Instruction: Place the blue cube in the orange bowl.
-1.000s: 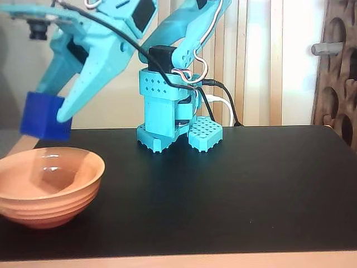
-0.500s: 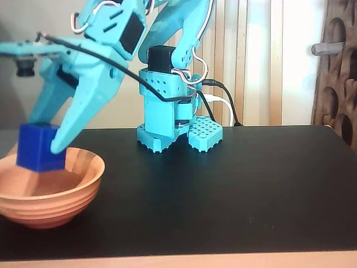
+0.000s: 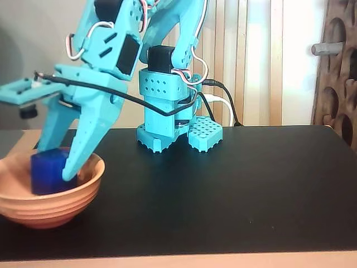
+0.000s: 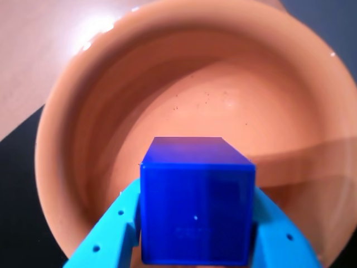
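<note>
The black tabletop carries the turquoise arm's base near its back edge and the orange bowl at its front left corner in the fixed view. The gripper reaches down into the bowl, clenched on the blue cube. In the wrist view the cube sits pinched between both turquoise fingers, inside the bowl's rim, above its floor.

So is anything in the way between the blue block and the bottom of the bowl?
Nothing visible. The tool holds the blue cube inside the orange bowl, and the wrist view shows only bare bowl floor beneath it.
</note>
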Controlling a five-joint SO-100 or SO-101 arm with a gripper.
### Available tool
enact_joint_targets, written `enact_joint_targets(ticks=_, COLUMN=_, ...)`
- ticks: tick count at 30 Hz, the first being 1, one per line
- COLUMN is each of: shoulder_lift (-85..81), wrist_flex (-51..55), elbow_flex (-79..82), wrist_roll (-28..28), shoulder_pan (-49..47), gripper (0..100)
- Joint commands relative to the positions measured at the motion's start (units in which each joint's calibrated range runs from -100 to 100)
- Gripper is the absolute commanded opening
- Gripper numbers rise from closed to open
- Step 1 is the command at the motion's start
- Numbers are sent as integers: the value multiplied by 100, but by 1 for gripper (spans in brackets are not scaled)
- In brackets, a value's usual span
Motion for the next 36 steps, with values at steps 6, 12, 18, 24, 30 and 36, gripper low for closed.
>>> enact_joint_targets(ticks=6, shoulder_lift=250, wrist_flex=-679, elbow_flex=-362, wrist_roll=26, shoulder_pan=-65, gripper=16)
enact_joint_targets(ticks=12, shoulder_lift=267, wrist_flex=-679, elbow_flex=-362, wrist_roll=5, shoulder_pan=-55, gripper=17)
enact_joint_targets(ticks=18, shoulder_lift=258, wrist_flex=-679, elbow_flex=-362, wrist_roll=-26, shoulder_pan=-55, gripper=21)
enact_joint_targets(ticks=24, shoulder_lift=216, wrist_flex=-670, elbow_flex=-362, wrist_roll=-26, shoulder_pan=-55, gripper=22)
enact_joint_targets(ticks=30, shoulder_lift=190, wrist_flex=-687, elbow_flex=-362, wrist_roll=-100, shoulder_pan=-176, gripper=29)
enact_joint_targets(ticks=36, shoulder_lift=190, wrist_flex=-687, elbow_flex=-444, wrist_roll=-105, shoulder_pan=-216, gripper=33)
